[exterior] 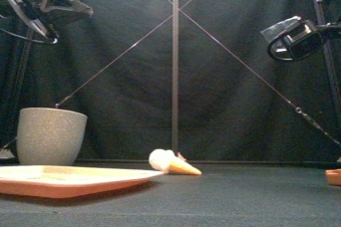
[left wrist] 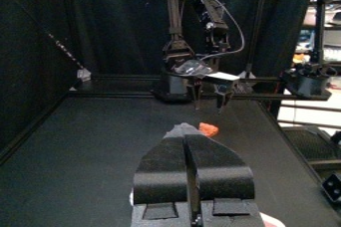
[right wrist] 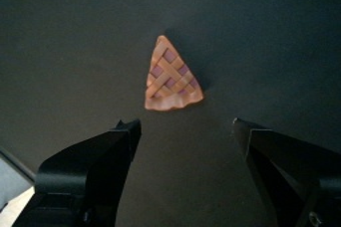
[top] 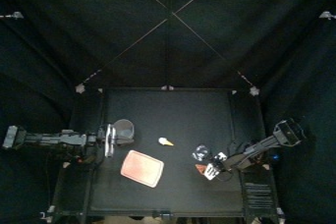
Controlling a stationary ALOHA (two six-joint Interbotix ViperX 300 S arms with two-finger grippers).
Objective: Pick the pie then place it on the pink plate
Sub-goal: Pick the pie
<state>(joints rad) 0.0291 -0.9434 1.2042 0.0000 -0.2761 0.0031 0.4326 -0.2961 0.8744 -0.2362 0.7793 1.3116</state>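
The pie [right wrist: 170, 77] is a small orange wedge with a lattice top, lying flat on the black table. In the top view the pie [top: 201, 168] sits at the front right, and at the front view's right edge only a sliver of the pie [exterior: 333, 176] shows. My right gripper [right wrist: 193, 161] hangs open above it, one jaw on each side and not touching; in the top view my right gripper [top: 215, 163] is over the wedge. The pink plate [top: 141, 169] lies at the front left, nothing on it. My left gripper [left wrist: 189, 166] is shut and holds nothing, hovering at the left [top: 108, 147].
A tall grey speckled cup [top: 124, 130] stands behind the plate, close to the left gripper. A toy ice-cream cone [top: 164, 141] lies on its side mid-table, between plate and pie. In the front view the cup [exterior: 51, 136], plate [exterior: 67, 179] and cone [exterior: 173, 163] line up left to middle.
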